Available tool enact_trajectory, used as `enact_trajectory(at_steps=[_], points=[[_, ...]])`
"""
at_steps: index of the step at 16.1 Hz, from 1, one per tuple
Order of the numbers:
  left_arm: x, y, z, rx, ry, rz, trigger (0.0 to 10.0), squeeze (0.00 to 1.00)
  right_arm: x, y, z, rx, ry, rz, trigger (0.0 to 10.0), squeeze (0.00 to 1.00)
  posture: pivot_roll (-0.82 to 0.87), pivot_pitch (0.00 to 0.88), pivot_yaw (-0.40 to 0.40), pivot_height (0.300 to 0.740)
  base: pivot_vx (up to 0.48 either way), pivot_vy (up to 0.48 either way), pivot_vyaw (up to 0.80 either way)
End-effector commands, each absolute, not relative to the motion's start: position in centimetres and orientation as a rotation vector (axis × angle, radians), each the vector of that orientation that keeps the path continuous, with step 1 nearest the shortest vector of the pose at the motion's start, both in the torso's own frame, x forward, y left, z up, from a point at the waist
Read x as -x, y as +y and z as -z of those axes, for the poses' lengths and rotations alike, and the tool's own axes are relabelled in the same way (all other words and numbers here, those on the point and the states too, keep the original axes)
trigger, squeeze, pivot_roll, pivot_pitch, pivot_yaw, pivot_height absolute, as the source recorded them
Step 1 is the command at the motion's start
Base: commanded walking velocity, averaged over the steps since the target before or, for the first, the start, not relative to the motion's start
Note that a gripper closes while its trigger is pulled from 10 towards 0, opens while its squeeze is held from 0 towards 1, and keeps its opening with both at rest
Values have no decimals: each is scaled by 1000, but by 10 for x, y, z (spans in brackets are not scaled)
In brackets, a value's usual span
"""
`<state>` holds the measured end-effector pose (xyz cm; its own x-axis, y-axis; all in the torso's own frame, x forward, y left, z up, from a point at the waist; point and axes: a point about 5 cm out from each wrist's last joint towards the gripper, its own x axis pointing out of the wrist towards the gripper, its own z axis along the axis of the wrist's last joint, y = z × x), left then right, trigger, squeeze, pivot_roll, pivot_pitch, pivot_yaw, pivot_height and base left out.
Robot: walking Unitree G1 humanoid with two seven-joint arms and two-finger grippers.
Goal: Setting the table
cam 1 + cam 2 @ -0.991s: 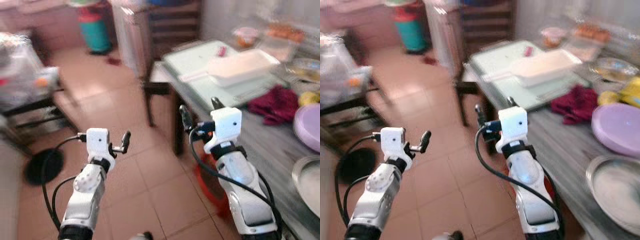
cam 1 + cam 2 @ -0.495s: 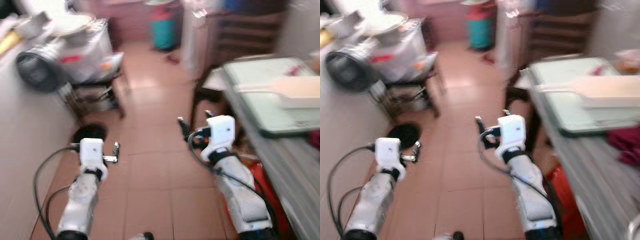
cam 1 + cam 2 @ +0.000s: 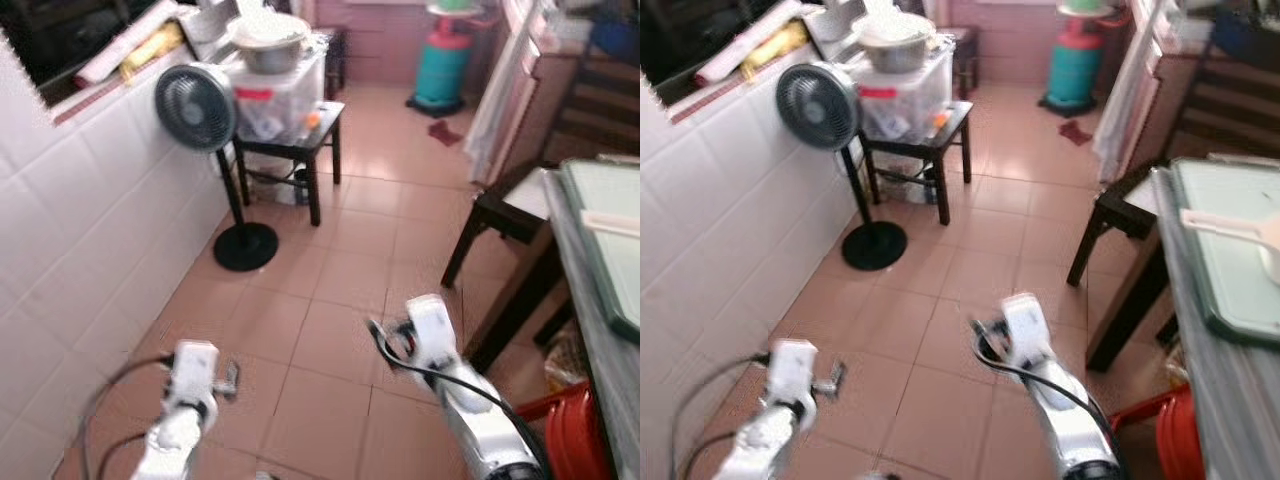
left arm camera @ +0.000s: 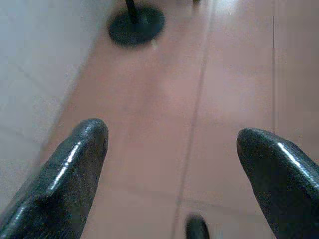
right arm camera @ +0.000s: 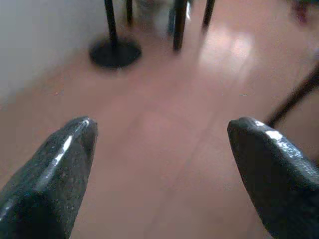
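We hold our left gripper (image 4: 172,149) and right gripper (image 5: 162,142) spread and empty above the tiled floor (image 3: 340,270), beside the table (image 3: 600,300).

Pedestal fan (image 3: 203,110), perhaps blurred, on tiled floor (image 3: 330,310)

Both arms are blurred: left gripper (image 3: 228,376) and right gripper (image 3: 378,334) are too smeared in the head views to read. The table (image 3: 600,330) is cut by the picture's right edge, and the red stool (image 3: 570,430) beneath it by the bottom edge.
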<state>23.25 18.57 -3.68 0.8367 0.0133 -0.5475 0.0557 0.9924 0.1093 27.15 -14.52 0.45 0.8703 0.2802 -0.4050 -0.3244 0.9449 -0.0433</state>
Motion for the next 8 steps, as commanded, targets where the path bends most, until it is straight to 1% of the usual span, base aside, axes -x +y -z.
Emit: enact_trajectory(at_steps=[1, 2, 3, 4, 5, 6, 8], points=[[-228, 191, 44, -143, 631, 33, 10000, 0, -269, -143, 8, 111, 478, -304, 10000, 0, 67, 35, -24, 740, 0, 0, 0], [-221, 189, 53, -179, 689, 65, 10000, 0, -262, -149, 22, 83, 561, -262, 10000, 0, 73, 32, -28, 740, 0, 0, 0], [-215, 188, 59, -198, 739, 83, 10000, 0, -256, -154, 31, 98, 610, -223, 10000, 0, 74, 27, -27, 740, 0, 0, 0], [-212, 187, 63, -208, 770, 97, 10000, 0, -253, -157, 35, 130, 625, -199, 10000, 0, 78, 25, -26, 740, 0, 0, 0], [-208, 185, 67, -231, 807, 108, 10000, 0, -250, -159, 39, 116, 644, -188, 10000, 0, 84, 20, -28, 740, 0, 0, 0], [-204, 184, 70, -247, 838, 114, 10000, 0, -247, -161, 42, 141, 661, -185, 10000, 0, 80, 14, -28, 740, 0, 0, 0], [-195, 180, 78, -288, 903, 151, 10000, 0, -231, -167, 57, 181, 779, -159, 10000, 0, 63, 0, -45, 740, 0, 0, 0]])
